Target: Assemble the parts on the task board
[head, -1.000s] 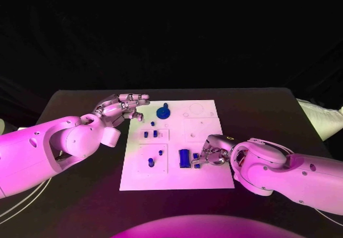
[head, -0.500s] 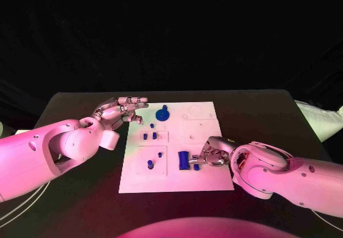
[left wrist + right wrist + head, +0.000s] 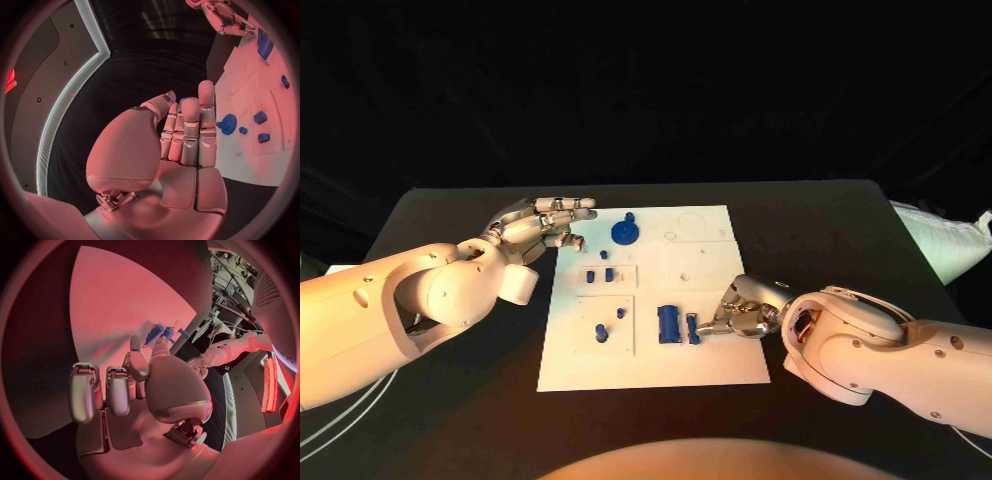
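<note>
The white task board lies in the middle of the black table. My right hand hovers over its right edge. Thumb and a finger are closed above a small blue part that stands next to a long blue block. The right wrist view shows the right hand with this small blue part beyond its fingertips. My left hand hovers at the board's far left corner, fingers straight and holding nothing, beside a round blue gear. The left wrist view shows the left hand and the gear.
Small blue parts stand in the board's left recesses: a pair in the middle one, two more in the near one. The board's right half shows bare outlines. Black table surrounds the board on all sides.
The camera has shifted slightly. Both hands keep nearly the same places; the right hand stays above the small blue part beside the long block.
</note>
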You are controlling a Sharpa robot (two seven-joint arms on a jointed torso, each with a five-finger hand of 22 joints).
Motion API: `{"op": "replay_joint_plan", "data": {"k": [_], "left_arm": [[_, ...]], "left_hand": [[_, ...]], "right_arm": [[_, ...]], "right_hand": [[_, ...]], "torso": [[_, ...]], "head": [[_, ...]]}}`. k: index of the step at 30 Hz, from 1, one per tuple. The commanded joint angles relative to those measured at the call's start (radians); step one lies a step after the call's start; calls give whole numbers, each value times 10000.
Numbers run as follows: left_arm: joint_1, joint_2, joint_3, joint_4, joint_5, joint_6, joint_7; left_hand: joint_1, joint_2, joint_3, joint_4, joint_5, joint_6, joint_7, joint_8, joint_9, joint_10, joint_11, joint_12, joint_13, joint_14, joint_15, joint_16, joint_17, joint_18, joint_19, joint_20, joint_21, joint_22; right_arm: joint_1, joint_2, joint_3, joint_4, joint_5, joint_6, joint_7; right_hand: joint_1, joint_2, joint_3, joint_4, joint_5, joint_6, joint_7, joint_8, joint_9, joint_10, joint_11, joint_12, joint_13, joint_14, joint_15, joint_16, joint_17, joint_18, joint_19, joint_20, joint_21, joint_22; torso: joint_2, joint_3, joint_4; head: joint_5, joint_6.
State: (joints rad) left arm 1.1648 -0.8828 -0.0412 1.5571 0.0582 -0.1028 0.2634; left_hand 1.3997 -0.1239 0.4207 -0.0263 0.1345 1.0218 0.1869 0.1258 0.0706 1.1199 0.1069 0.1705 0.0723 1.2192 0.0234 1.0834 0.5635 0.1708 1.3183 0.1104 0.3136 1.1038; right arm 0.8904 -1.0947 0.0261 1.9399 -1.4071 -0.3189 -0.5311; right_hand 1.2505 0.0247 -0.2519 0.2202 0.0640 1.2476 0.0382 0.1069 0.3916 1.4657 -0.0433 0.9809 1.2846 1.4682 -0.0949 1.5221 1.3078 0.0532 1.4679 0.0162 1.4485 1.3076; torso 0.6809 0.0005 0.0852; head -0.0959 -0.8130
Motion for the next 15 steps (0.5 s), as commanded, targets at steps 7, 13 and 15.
{"op": "replay_joint_plan", "data": {"k": [7,13,15], "left_arm": [[-14,17,4,-9,-21,211,28],[-25,19,3,-20,-21,218,13],[-28,20,3,-25,-22,217,11]], "left_hand": [[-28,112,-79,-17,-43,-94,5,53,-16,-61,48,66,-10,-101,-21,-51,-34,79,-78,26,-43,-20],[-28,112,-79,-17,-43,-94,5,53,-16,-61,48,66,-10,-101,-21,-51,-34,79,-78,26,-43,-20],[-28,112,-79,-17,-43,-94,5,53,-16,-61,48,66,-10,-101,-21,-51,-34,79,-78,26,-43,-20]], "right_arm": [[-11,-132,3,147,-2,351,142],[-11,-89,3,113,-74,404,82],[-11,-57,3,104,-76,459,76]], "right_hand": [[205,46,-3,-41,22,-14,-10,17,12,183,68,-63,11,860,-44,-32,1822,-107,292,-52,23,835],[143,81,-44,35,5,-9,-7,18,13,187,72,-61,15,861,-41,-28,1828,-109,295,-48,28,844],[128,79,-57,51,0,-9,-7,17,13,189,73,-57,17,861,-40,-30,1826,-109,295,-47,28,844]], "torso": [[-1,6,15],[-1,0,30],[4,-2,30]], "head": [[-44,25],[-43,21],[-37,16]]}}
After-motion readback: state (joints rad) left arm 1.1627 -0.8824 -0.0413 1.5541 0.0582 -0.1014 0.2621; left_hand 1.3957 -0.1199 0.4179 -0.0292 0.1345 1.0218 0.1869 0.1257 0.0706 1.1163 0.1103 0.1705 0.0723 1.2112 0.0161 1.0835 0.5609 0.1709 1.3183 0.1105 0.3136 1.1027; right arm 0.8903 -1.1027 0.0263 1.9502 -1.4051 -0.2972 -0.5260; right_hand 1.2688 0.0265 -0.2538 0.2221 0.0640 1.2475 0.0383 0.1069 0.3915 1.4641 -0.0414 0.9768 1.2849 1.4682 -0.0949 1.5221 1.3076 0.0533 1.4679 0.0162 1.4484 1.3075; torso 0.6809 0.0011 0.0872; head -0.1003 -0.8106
